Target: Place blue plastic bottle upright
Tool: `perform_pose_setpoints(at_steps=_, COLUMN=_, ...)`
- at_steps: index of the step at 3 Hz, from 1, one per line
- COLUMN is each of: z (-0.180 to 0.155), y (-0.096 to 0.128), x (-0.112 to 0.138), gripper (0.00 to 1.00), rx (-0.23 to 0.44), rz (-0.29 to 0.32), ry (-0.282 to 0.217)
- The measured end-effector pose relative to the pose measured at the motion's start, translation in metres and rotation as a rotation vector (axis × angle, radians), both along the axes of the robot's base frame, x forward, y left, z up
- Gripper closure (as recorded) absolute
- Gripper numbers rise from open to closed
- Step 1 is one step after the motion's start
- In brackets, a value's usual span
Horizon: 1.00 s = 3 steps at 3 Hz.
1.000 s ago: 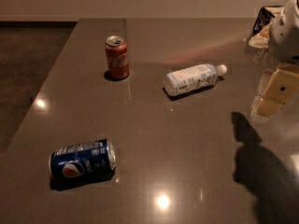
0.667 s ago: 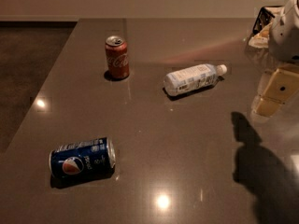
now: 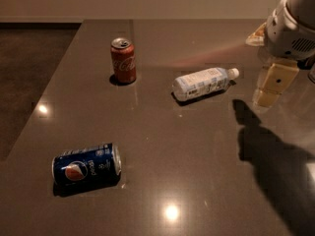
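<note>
blue plastic bottle [image 3: 204, 82] lies flat; gripper [image 3: 269, 90] seemingly apart beyond its cap.

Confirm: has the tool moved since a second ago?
Yes. The tool has shifted left in the view, toward the blue plastic bottle, which lies unmoved relative to the Coca-Cola can.

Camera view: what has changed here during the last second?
The end effector at the right edge shifted slightly leftward in the picture, toward the lying blue plastic bottle; nothing was grasped. The bottle and the Coca-Cola can stayed put; the Pepsi can rolled slightly.
</note>
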<state>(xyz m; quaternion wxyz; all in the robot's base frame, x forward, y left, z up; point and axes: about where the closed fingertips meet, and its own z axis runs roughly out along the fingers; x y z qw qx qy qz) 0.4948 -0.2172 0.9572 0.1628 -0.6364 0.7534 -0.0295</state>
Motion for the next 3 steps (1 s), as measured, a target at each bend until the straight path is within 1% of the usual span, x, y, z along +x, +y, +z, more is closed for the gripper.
perform_pose_setpoints(at_steps=1, z=-0.019, y=-0.006, x=0.033, gripper=0.00, rx=-0.020, rz=0.043, ry=0.008)
perform_pose_setpoints(at_steps=2, z=-0.037, y=-0.011, x=0.060, gripper=0.00, rx=-0.017, rz=0.091, ry=0.032)
perform_pose_setpoints(at_steps=3, z=-0.048, y=-0.004, x=0.076, gripper=0.00, rx=-0.006, rz=0.148, ry=0.059)
